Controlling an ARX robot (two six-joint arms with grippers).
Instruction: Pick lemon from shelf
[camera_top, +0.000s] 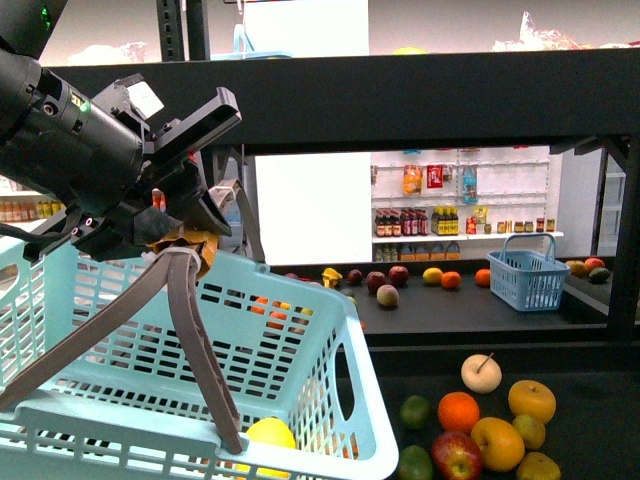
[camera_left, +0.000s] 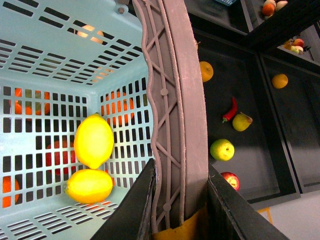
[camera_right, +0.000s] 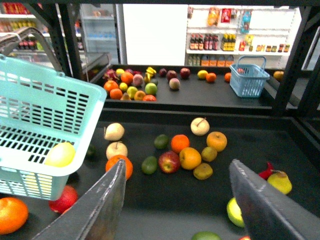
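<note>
My left gripper (camera_left: 181, 167) is shut on the grey-brown handle (camera_left: 175, 90) of a light blue basket (camera_top: 300, 330), held up in front of the black shelf (camera_top: 430, 95). Two bright yellow lemons (camera_left: 93, 140) (camera_left: 89, 186) lie touching on the basket floor. One lemon (camera_top: 270, 435) shows low in the front view, and one lemon (camera_right: 60, 154) shows through the basket's open top in the right wrist view. My right gripper (camera_right: 177, 165) hangs open over the shelf's lower tray (camera_right: 165, 200), holding nothing. A small yellow fruit (camera_top: 432, 275) on the far tray is too small to name.
Loose oranges (camera_right: 180, 143), apples (camera_right: 169, 161), green fruits (camera_right: 149, 164) and a pale apple (camera_right: 200, 126) lie on the lower tray. A red chilli (camera_left: 230, 110) lies by a yellow pear. A small blue basket (camera_top: 527, 275) stands on the far tray. White product shelves (camera_top: 460, 205) stand behind.
</note>
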